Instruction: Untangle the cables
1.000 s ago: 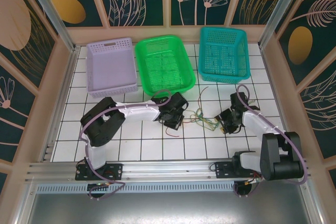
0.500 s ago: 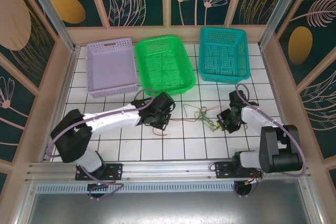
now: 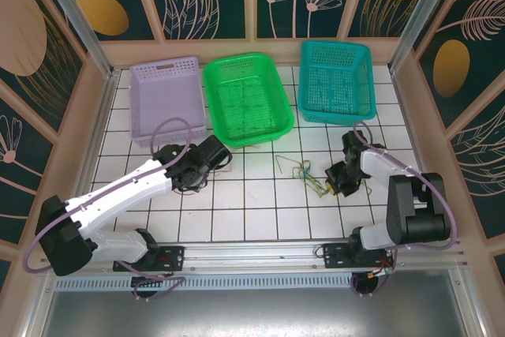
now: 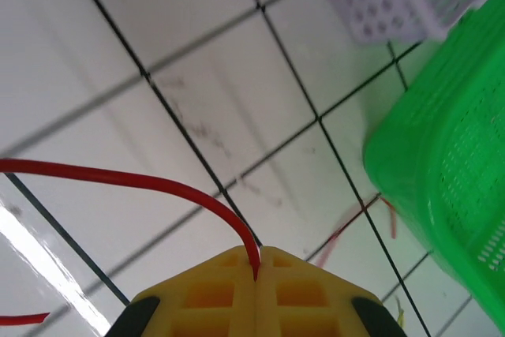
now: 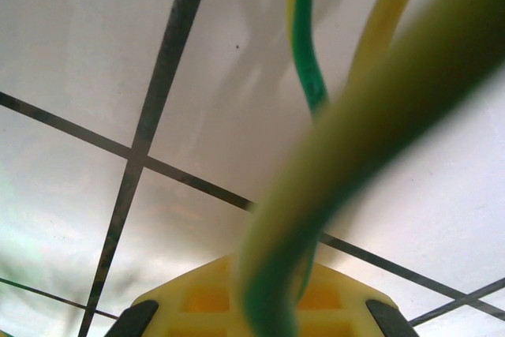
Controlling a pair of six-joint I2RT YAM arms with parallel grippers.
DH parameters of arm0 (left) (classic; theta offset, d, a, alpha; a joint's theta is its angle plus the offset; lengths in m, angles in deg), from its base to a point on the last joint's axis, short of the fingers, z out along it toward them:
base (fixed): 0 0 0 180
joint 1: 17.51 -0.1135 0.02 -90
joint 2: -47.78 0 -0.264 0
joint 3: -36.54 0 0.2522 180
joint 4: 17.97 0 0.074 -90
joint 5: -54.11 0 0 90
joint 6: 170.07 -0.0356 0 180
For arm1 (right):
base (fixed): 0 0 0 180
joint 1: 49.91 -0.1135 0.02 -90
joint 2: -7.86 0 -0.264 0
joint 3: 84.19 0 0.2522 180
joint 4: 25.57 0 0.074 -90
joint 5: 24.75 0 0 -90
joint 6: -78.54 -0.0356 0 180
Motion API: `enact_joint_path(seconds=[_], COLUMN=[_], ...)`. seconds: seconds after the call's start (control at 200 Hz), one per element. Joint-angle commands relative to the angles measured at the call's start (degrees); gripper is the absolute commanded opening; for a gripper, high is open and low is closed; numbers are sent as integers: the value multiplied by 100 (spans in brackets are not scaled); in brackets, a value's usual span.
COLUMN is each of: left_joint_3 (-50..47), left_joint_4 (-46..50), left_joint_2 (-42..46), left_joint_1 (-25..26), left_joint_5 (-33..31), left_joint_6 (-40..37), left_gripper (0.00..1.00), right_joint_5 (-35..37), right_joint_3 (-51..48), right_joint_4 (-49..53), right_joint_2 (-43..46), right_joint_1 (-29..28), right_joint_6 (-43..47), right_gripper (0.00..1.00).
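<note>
Clenched on a red cable (image 4: 162,181) with the left fingers (image 4: 265,272), left of the counter's (image 3: 260,215) middle, just before the green basket (image 3: 278,120). Clamped tight with the right fingers (image 3: 331,183) on a green-and-yellow cable (image 5: 347,163), nearer the right edge. Between both, near the middle, a loose tangle (image 3: 304,171).

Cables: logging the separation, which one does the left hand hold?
The red cable, pinched in the left hand; the green-and-yellow cable is at the right hand.
</note>
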Motion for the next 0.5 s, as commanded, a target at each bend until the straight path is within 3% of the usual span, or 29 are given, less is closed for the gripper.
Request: enact_joint_path(seconds=[0.0,0.07,0.325,0.495], left_joint_3=[400,630,1853,1838], left_joint_4=[453,-124,-611,-2243], left_joint_2=[249,319,46,342], left_joint_1=[-53,-59,-62,-61], left_joint_5=[-1005,-1162,-1119,-661], left_joint_6=[-982,-1923,-4447,-6698], left_gripper=[0,0,0,0], right_joint_5=[359,377,948,1047], right_joint_3=[24,139,1182,1882], right_joint_4=[-1629,-1506,-678,-509], right_joint_2=[-392,-319,433,918], right_joint_1=[-56,-82,-466,-675], right_joint_6=[19,114,824,1500], right_gripper=[0,8,51,58])
